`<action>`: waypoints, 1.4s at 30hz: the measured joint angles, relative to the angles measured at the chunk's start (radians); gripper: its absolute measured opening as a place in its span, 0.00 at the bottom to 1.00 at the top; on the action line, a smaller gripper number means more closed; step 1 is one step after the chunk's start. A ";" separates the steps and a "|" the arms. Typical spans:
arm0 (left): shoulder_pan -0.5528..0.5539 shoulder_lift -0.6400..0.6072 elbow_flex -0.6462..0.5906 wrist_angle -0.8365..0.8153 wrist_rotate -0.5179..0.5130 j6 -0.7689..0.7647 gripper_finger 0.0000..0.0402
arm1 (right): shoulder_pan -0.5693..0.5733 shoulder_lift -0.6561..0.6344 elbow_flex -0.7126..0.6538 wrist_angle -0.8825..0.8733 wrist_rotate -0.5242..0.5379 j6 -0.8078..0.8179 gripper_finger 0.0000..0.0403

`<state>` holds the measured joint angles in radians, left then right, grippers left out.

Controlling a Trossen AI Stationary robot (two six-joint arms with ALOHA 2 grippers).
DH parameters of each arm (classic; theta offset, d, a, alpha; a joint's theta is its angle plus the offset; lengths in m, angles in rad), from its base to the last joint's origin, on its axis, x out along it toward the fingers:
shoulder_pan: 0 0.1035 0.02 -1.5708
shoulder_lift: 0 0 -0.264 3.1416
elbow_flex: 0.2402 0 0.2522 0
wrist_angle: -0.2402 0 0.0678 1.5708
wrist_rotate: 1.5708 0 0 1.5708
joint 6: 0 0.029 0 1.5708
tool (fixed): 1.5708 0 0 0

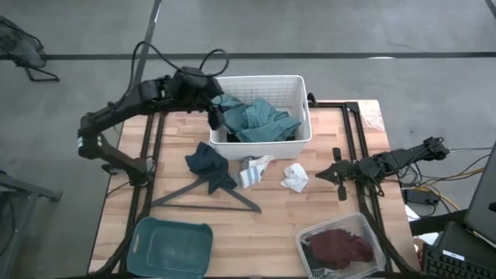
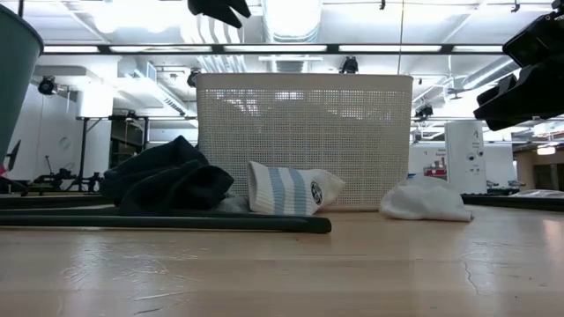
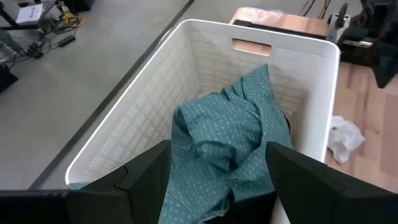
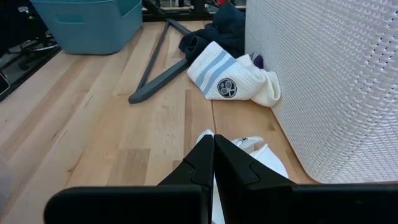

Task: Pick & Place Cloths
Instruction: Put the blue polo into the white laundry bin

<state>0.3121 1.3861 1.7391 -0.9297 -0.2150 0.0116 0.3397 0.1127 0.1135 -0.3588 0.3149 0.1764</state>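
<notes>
L gripper, fingers spread, hangs over white basket w/ teal cloth inside. Navy cloth, striped sock, white rag lie on table just beside basket. R gripper pressed together near rag.

teal dotted cloth in white basket, navy cloth, white sock w/ blue stripes, maroon cloth
</notes>
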 joint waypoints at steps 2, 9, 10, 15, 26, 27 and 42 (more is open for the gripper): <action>-0.005 -0.020 -0.024 0.005 0.000 0.000 0.66 | 0.000 0.000 0.000 0.000 0.000 0.000 0.02; -0.007 -0.096 -0.183 0.062 -0.005 0.021 0.66 | 0.000 0.000 0.000 0.000 0.000 0.000 0.02; -0.007 -0.110 -0.214 0.080 -0.007 0.023 0.66 | 0.000 0.000 0.000 0.000 0.000 0.000 0.02; -0.007 -0.187 -0.374 0.215 -0.008 0.029 0.66 | 0.000 0.000 0.000 0.000 0.000 0.000 0.02; -0.007 -0.347 -0.724 0.474 -0.012 0.032 0.66 | 0.000 0.000 0.000 0.000 0.000 0.000 0.02; -0.007 -0.350 -0.746 0.474 -0.013 0.025 0.66 | 0.000 0.000 0.000 0.000 0.000 0.000 0.02; -0.008 -0.491 -0.806 0.340 -0.266 0.046 0.64 | 0.000 0.000 0.000 0.000 0.000 0.000 0.02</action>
<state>0.3046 0.8952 0.9335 -0.5898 -0.4811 0.0579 0.3397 0.1127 0.1135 -0.3588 0.3149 0.1764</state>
